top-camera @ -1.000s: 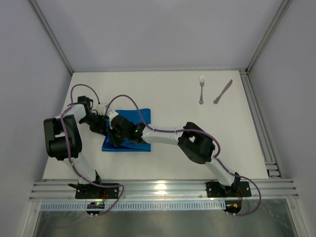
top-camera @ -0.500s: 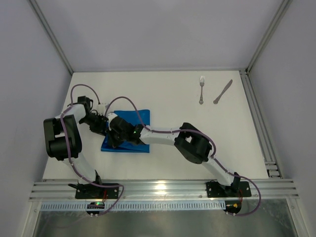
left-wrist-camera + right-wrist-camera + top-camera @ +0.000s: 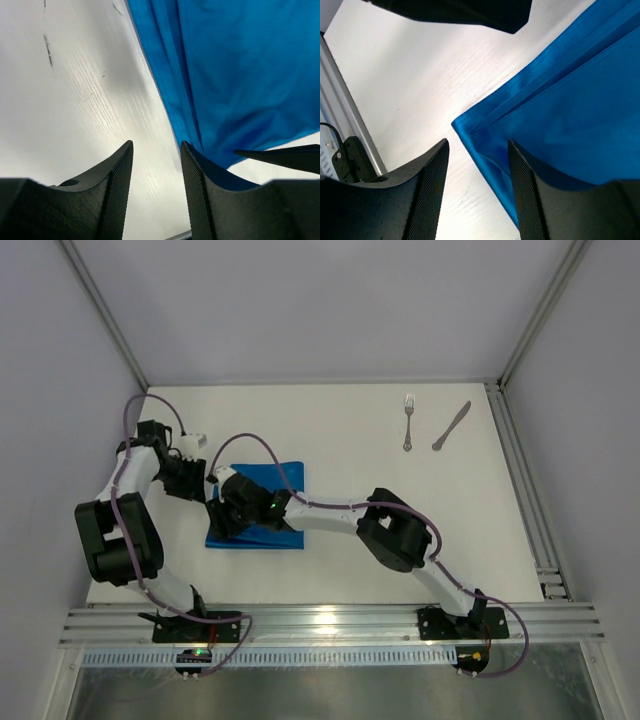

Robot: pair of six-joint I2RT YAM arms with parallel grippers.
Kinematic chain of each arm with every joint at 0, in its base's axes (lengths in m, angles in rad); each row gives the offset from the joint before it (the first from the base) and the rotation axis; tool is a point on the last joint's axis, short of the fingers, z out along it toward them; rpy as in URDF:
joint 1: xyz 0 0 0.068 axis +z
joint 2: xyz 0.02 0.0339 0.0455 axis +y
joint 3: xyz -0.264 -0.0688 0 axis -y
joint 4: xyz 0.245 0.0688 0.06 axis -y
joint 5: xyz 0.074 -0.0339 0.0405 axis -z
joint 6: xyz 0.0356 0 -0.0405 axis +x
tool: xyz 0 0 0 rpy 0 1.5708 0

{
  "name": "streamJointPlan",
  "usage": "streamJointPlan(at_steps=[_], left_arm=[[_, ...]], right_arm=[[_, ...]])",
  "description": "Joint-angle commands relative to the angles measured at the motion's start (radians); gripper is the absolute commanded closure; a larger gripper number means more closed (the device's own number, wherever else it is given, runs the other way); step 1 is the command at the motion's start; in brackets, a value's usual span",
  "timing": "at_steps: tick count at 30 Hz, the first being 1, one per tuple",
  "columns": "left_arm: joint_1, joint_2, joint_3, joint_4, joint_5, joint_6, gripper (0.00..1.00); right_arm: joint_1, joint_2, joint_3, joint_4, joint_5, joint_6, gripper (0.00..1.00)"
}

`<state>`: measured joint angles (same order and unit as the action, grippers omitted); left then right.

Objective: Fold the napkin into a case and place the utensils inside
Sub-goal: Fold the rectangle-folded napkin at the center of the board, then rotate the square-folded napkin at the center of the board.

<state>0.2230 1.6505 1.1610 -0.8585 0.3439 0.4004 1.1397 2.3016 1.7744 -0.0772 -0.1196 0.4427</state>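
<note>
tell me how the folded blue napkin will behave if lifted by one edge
The bright blue folded cloth napkin would probably flop and unfold: its layered edges lie loose and rippled. Its slight sheen suggests it may slide on the white table.

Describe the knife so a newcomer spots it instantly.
Look at the white table, far right corner, by the metal rail. Two silver pieces lie there, apart; the knife is the slanted one nearer the rail, plain-bladed where the fork has tines.
</note>
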Motion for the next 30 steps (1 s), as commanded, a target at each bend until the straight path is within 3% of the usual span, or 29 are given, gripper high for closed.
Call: streamJointPlan(at_steps=[1,6,11,17,23,30], left_arm=[[0.003,-0.092,0.045,-0.086,0.049,0.008,0.54],[-0.02,-0.138,0.02,-0.171,0.076,0.028,0.5],[-0.054,-0.15,-0.061,-0.169,0.043,0.043,0.45],[-0.06,-0.15,-0.086,-0.185,0.02,0.049,0.44],[-0.06,-0.169,-0.103,-0.192,0.009,0.064,0.44],[-0.059,-0.172,-0.115,-0.185,0.006,0.068,0.45]], right_arm=[[-0.017,-0.181,-0.004,-0.015,0.021,-0.016,0.45],[-0.142,-0.399,-0.258,-0.016,0.017,0.102,0.45],[-0.334,-0.487,-0.435,-0.024,0.029,0.197,0.48],[-0.49,-0.375,-0.441,-0.019,-0.047,0.264,0.51],[-0.518,-0.21,-0.368,0.054,-0.153,0.317,0.52],[-0.526,-0.146,-0.374,0.177,-0.14,0.396,0.65]])
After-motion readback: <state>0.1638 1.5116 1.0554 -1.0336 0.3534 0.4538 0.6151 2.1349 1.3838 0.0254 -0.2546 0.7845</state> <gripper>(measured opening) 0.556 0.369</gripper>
